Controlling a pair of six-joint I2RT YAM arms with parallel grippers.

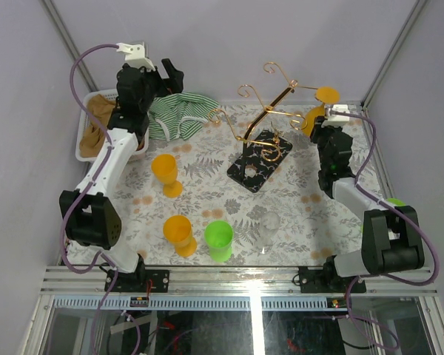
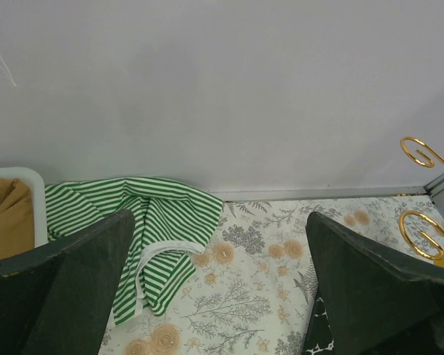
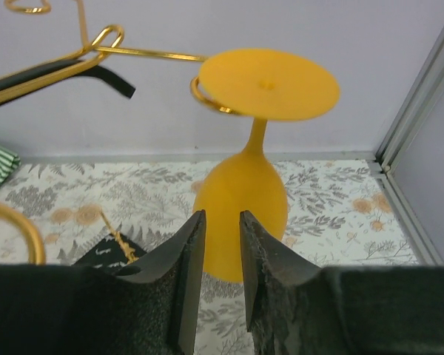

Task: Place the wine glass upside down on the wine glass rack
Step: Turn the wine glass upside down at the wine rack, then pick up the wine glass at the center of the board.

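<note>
The gold wire wine glass rack (image 1: 270, 111) stands on its black floral base (image 1: 260, 164) at the back centre. An orange wine glass (image 3: 240, 200) hangs upside down from the rack's right hook arm (image 3: 207, 100), its foot on top (image 1: 326, 95). My right gripper (image 3: 222, 218) is just in front of the glass bowl, level with it. Its jaws stand a narrow gap apart with nothing between them. It also shows in the top view (image 1: 324, 127). My left gripper (image 2: 218, 222) is wide open and empty, raised at the back left (image 1: 157, 74) over a green striped cloth (image 2: 159, 222).
Two orange glasses (image 1: 165, 174) (image 1: 179, 233), a green cup (image 1: 219, 240) and a clear wine glass (image 1: 270, 225) stand on the floral tablecloth. A white basket (image 1: 85, 140) with brown cloth sits at the back left. Walls enclose the table.
</note>
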